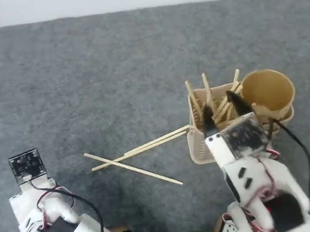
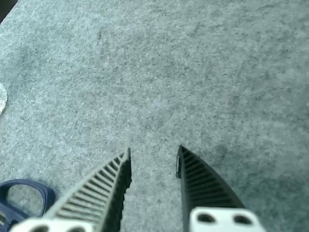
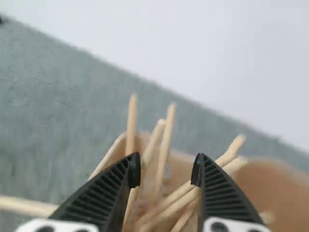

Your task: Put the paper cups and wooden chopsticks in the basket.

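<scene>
Paper cup (image 1: 267,90) upright in one end of the basket (image 1: 198,147), wooden chopsticks (image 1: 208,94) bristling from the other end. Three loose chopsticks (image 1: 142,149) flat on the grey surface (image 1: 111,65), just beside the basket. Right tool (image 1: 223,111) spread above the basket's sticks. Left tool (image 2: 153,153) spread over bare surface, well apart.

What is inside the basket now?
Wooden chopsticks stand in the basket, with a paper cup beside them. The right end effector, open above, hides the basket's floor and the sticks' lower ends.
</scene>
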{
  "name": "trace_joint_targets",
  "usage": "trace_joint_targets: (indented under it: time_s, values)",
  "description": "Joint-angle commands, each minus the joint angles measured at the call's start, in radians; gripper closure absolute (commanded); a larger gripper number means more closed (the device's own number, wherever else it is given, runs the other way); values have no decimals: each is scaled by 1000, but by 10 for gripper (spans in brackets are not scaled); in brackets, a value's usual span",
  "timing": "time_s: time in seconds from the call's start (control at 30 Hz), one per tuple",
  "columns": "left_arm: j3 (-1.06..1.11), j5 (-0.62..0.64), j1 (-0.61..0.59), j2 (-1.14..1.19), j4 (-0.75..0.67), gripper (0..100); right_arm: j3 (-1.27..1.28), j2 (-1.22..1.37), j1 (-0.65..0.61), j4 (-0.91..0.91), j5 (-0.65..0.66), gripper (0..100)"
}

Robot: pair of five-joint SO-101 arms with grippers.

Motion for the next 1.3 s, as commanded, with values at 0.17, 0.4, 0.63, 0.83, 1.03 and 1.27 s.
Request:
trace_joint_targets:
  time_s: [0.17, 0.4, 0.63, 0.83, 1.03, 1.27]
  values:
    - [-8, -9, 3, -18, -15, 855, -741, 699, -173, 236, 78, 818]
    - [-8, -9, 3, -18, -15, 855, -1054, 1115, -351, 443, 233, 818]
    - [-8, -9, 3, -18, -15, 855, -1062, 1333, -475, 545, 394, 819]
    - [-8, -9, 3, -18, -15, 855, -1062, 1550, -472, 613, 548, 819]
    - [-8, -9, 3, -18, -15, 855, -1060, 1788, -472, 568, 681, 819]
    - [-8, -9, 3, -18, -15, 855, -1065, 2003, -469, 412, 684, 819]
